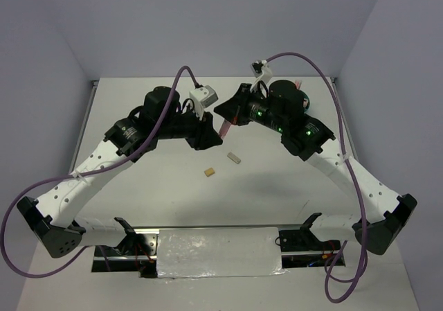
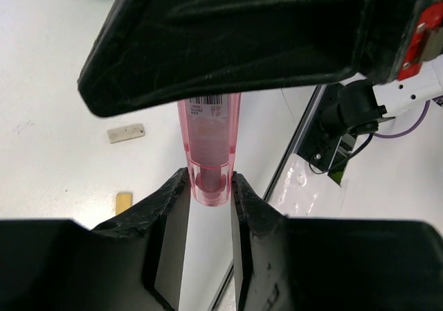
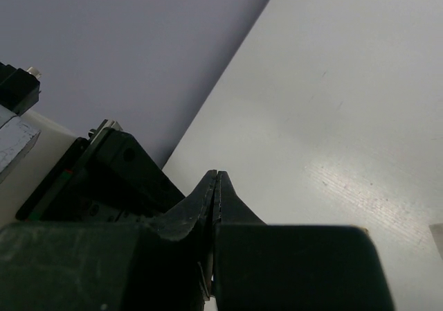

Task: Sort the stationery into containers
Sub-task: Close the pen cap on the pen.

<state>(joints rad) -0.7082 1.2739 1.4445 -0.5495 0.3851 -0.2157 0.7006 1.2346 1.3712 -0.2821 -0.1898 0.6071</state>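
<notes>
Pink marker (image 2: 209, 158), far end hidden behind black housing (image 2: 235, 34), is pinched in the left hand (image 2: 209, 181); right hand (image 3: 217, 177) closed tight.

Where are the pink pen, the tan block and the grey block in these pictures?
pink pen (image 2: 208, 165): left wrist view, its clear lower end.
tan block (image 1: 209, 172): top external view, its middle.
grey block (image 1: 234, 158): top external view, its middle.

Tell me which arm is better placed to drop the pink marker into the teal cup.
Right, most likely: the teal cup is on the right, though the left gripper is clamped on the pink marker, while the right gripper is shut and holds nothing.
</notes>
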